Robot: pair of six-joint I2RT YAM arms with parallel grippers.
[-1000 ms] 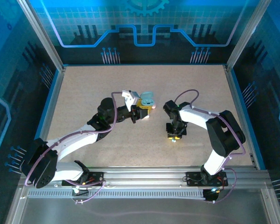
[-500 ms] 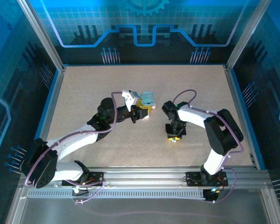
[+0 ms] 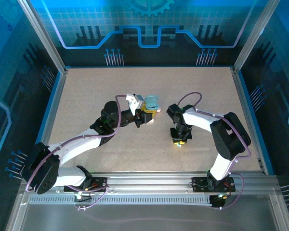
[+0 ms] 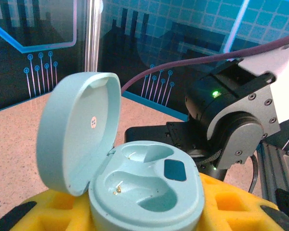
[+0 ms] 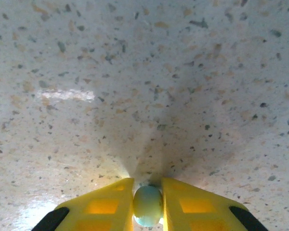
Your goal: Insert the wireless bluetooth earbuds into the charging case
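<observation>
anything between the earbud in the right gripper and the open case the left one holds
Nothing visible. The right gripper pinches the earbud down at the table, and bare table lies between it and the charging case in the left gripper. The lid stands open and both wells are empty.

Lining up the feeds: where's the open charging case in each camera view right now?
Top external: charging case just above centre, at the tip of the left end effector.
Left wrist: charging case lower centre, lid open, seated on the yellow fingers.
Right wrist: light-blue earbud pinched between yellow fingers at the bottom edge.
Shared landmark: the speckled table.
</observation>
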